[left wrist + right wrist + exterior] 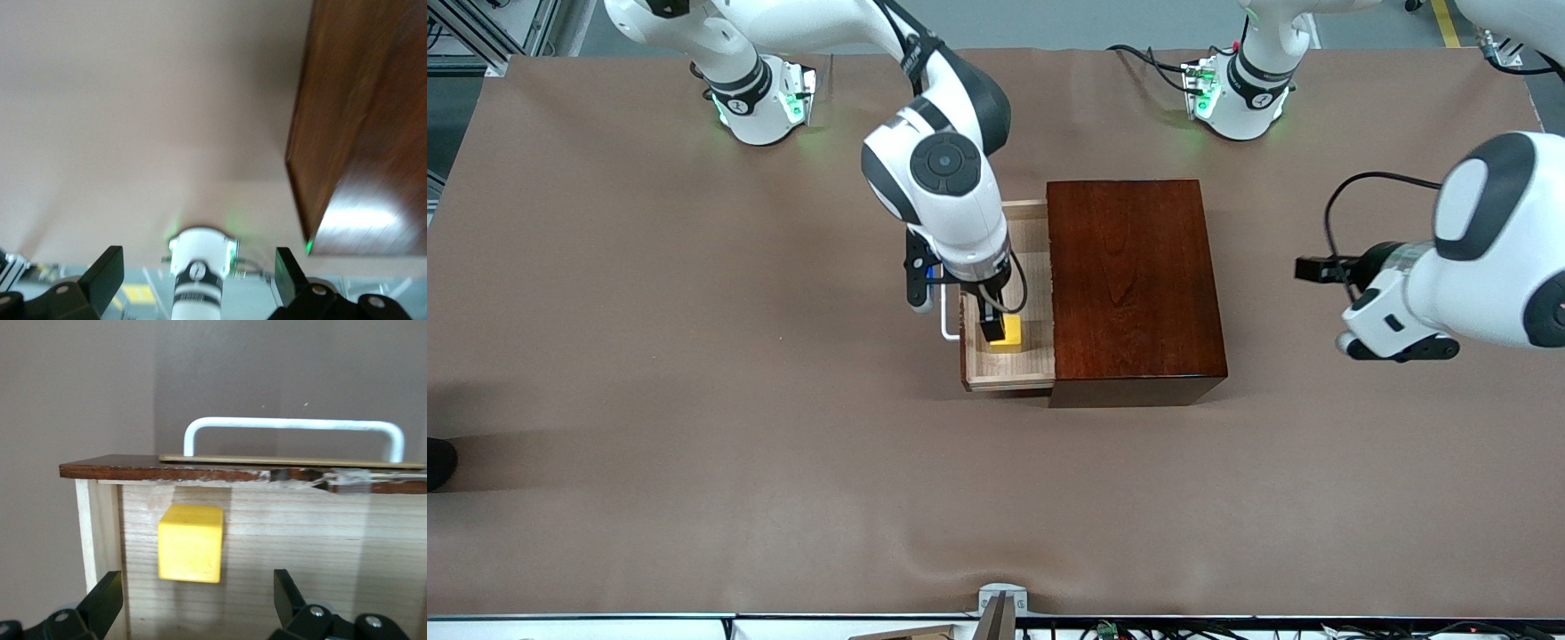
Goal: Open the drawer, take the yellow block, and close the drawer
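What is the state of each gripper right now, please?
Left gripper: open, holding nothing, waiting beside the wooden box.
Right gripper: open over the drawer, above the yellow block, not gripping it.

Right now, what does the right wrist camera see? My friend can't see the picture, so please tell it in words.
A yellow block sits in the open drawer, and the right gripper hangs over the drawer with its fingers open, not touching the block. The drawer's white handle shows past the block.
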You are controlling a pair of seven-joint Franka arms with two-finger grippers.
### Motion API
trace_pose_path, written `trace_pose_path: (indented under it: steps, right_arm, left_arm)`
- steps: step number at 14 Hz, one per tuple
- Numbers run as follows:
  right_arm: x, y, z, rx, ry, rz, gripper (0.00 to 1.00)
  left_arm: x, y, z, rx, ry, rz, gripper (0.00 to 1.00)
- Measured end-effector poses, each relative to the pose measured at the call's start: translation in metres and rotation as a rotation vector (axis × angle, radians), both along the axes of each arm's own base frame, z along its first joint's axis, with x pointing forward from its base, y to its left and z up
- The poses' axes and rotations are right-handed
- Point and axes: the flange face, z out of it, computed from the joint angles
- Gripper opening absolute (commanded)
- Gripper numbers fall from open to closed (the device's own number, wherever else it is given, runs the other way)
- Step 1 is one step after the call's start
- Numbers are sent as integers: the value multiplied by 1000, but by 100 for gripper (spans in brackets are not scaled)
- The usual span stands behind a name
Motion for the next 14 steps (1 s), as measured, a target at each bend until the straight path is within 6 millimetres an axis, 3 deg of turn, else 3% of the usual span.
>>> trace_pose_path:
  steps: [2, 6, 10, 14]
  right_arm:
    - [4, 2, -8, 4, -22, -15, 100]
    - [8, 4, -29, -15, -38, -24, 100]
    - [10, 6, -43, -27, -46, -19, 100]
    - [11, 7, -58, -37, -41, -17, 100]
  left_arm:
    - [-6, 12, -12, 5, 63, 15, 100]
    - [-21, 12, -39, 14, 141, 13, 100]
    - [-38, 22, -36, 20, 77, 33, 100]
    - [-70, 21, -27, 31, -33, 34, 100]
